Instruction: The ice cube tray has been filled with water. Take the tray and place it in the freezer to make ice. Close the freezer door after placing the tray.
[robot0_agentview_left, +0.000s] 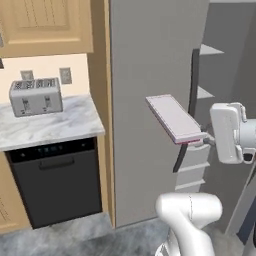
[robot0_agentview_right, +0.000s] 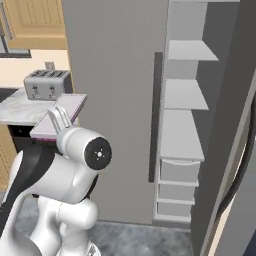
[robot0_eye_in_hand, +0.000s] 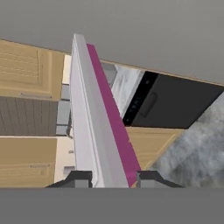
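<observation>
The two-finger gripper (robot0_eye_in_hand: 114, 178) is pinching one short end of the thin, flat pale pink-lilac ice cube tray (robot0_agentview_left: 175, 118) with its magenta edge, holding it level in the air (seemingly clear of everything else) before the plain grey fridge door (robot0_agentview_left: 150, 60). Beyond, the freezer (robot0_agentview_right: 182, 130) is standing open, showing white shelves and pale drawers. Farther left, a silver toaster (robot0_agentview_left: 36, 96) is sitting on the marble counter (robot0_agentview_left: 55, 127).

place: kitchen | evidence: toaster (robot0_agentview_left: 36, 96) on marble counter (robot0_agentview_left: 50, 125), dishwasher (robot0_agentview_left: 57, 180), fridge (robot0_agentview_left: 150, 75)

base views flanking; shared fridge (robot0_agentview_left: 150, 75)
</observation>
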